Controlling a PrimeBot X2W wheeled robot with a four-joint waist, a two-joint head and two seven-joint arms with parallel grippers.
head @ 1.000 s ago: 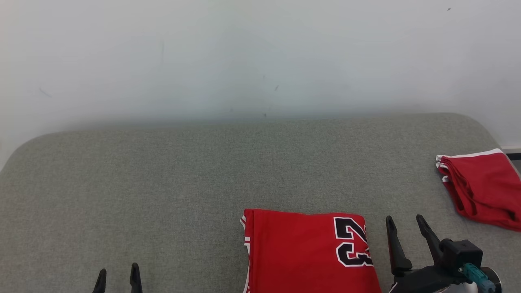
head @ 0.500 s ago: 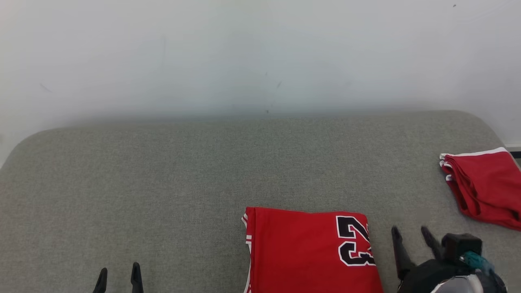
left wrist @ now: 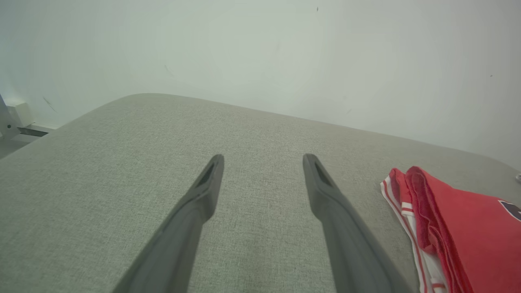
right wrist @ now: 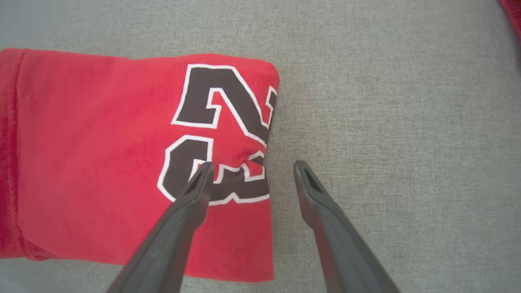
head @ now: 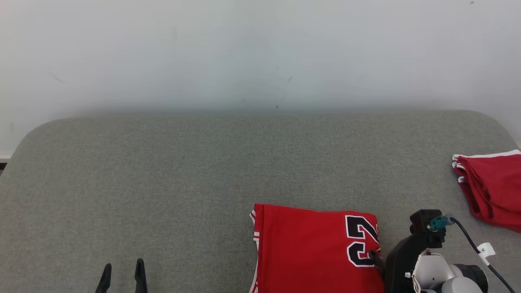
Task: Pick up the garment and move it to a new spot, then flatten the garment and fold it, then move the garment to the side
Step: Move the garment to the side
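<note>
Folded red jersey (head: 309,248) on grey cushion (head: 163,183)

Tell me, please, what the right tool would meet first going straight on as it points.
Probably the edge of the folded jersey: the open right tool straddles it, one finger over cloth, one over grey cushion.

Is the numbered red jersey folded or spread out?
Folded: the jersey is a compact rectangle, its number wrapping over one edge.
</note>
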